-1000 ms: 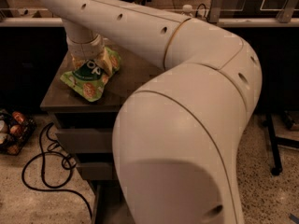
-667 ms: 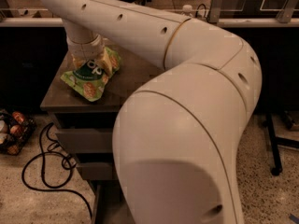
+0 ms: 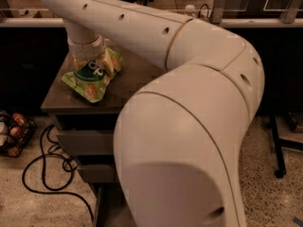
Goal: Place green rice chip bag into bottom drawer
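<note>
- My gripper [image 3: 93,63] is down on the green rice chip bag [image 3: 90,82], over the left side of the tabletop [image 3: 135,86].
- I can't tell if it's grasping or let go, since the wrist blocks the view.
- The bag lies crumpled near the left edge.

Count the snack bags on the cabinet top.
1. The green rice chip bag lies on the cabinet top, near its left edge as seen here, directly under the gripper. The arm covers the right side, so more may be hidden.
</note>
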Available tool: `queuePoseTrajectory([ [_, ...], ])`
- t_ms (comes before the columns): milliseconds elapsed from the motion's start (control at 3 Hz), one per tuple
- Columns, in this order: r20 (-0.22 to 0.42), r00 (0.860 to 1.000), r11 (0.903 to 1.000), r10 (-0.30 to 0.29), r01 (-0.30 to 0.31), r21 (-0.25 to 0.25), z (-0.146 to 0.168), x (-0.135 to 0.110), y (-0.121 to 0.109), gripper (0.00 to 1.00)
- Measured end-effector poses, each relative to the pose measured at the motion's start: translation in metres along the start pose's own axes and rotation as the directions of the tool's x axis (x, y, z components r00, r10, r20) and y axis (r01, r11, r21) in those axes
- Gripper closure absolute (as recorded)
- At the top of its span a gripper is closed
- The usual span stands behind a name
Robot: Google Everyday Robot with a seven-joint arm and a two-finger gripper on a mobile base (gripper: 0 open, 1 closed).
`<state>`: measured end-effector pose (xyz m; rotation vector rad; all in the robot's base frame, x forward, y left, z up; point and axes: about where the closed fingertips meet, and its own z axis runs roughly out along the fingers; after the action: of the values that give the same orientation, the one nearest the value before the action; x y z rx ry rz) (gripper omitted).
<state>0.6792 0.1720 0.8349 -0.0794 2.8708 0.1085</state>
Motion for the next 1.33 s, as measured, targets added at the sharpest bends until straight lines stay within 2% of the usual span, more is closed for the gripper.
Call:
queuePoseTrajectory([
  [333, 0.018, 0.999, 0.9989, -0.046, 0.046, -0.009, -0.011, 0.000, -0.001, 1.00],
  [667, 0.049, 0.992, 0.9930, -0.118, 0.118, -0.009, -0.042, -0.002, -0.012, 1.00],
  [1000, 0.097, 0.977, 0.9805, -0.190, 0.194, -0.031, -0.080, 0.001, -0.025, 1.00],
  [1333, 0.158, 0.956, 0.9653, -0.246, 0.256, -0.049, -0.115, 0.012, -0.042, 1.00],
])
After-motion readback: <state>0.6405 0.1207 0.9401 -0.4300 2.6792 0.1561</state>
